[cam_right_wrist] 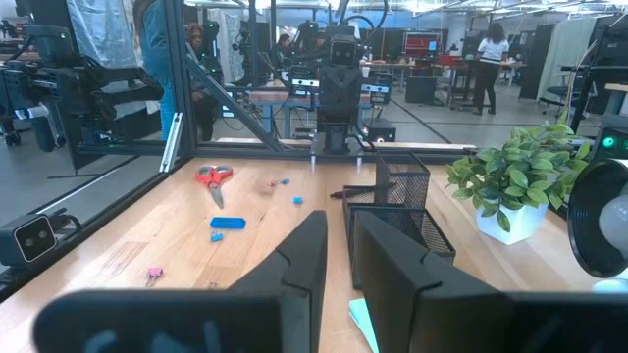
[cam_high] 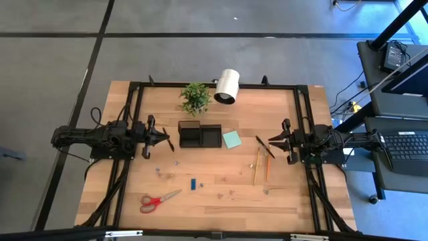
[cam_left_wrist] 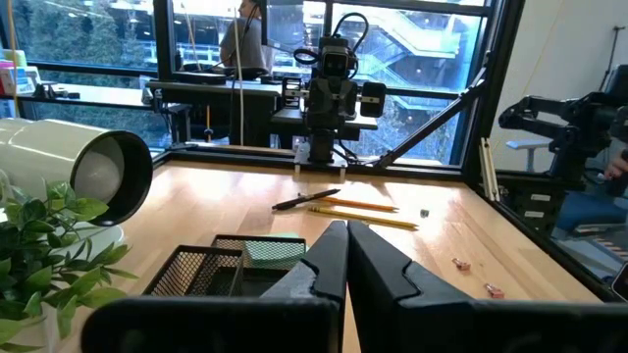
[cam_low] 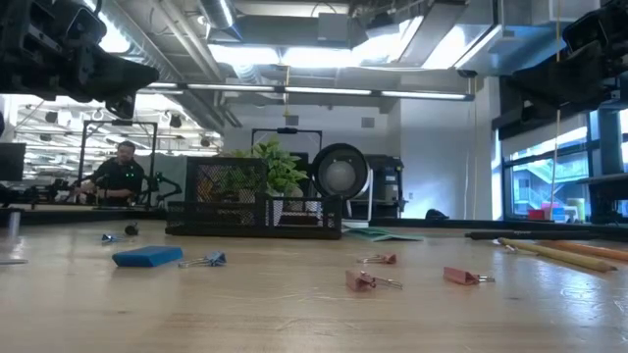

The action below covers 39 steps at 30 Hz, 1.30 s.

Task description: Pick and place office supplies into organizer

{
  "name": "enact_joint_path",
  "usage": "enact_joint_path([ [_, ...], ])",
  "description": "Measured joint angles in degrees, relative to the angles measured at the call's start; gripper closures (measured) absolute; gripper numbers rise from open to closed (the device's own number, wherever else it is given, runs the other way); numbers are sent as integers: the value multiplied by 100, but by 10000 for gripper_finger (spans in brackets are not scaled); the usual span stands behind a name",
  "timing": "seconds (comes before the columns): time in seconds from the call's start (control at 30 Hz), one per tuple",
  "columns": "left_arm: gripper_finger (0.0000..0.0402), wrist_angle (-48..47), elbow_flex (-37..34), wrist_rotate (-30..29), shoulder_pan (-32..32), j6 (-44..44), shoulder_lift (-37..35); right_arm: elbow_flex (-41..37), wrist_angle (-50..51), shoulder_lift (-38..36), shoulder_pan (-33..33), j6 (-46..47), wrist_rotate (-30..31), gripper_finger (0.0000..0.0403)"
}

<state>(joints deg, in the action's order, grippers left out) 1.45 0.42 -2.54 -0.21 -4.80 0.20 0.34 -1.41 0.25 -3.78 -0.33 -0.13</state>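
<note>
Organizer (cam_high: pixel 199 135) sits at table centre, pad (cam_high: pixel 232 139) just at its three o'clock, pencils (cam_high: pixel 261 165) beyond, scissors (cam_high: pixel 158 199) at seven. Left gripper (cam_high: pixel 168 140) waits at nine, fingers together; right gripper (cam_high: pixel 273 144) at three, slightly parted, empty.

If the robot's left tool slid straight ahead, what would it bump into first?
Probably the right gripper. The left tool points across the table right at it, high enough to pass over the organizer.
</note>
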Motion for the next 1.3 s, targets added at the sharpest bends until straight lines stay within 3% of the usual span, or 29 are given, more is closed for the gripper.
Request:
enact_joint_path([
  [0.07,398,0,-2,0,-2,0,-2,0,-10,-1,-1,168,-4,340],
  [0.27,398,-1,-1,1,0,0,0,-1,-229,-2,0,1793,0,340],
  [0.6,398,0,0,-6,0,98,-2,2,-269,-2,-1,1984,32,340],
  [0.83,398,0,-1,-99,0,598,-2,2,-415,-2,1,2962,352,340],
  [1.07,398,0,0,-119,-2,603,-2,-1,-351,-1,1,2989,485,339],
  [1.17,398,0,-2,-136,0,603,-1,1,-351,-1,1,2877,507,325],
  [1.3,398,1,-1,-136,0,603,0,0,-347,0,1,2856,743,275],
])
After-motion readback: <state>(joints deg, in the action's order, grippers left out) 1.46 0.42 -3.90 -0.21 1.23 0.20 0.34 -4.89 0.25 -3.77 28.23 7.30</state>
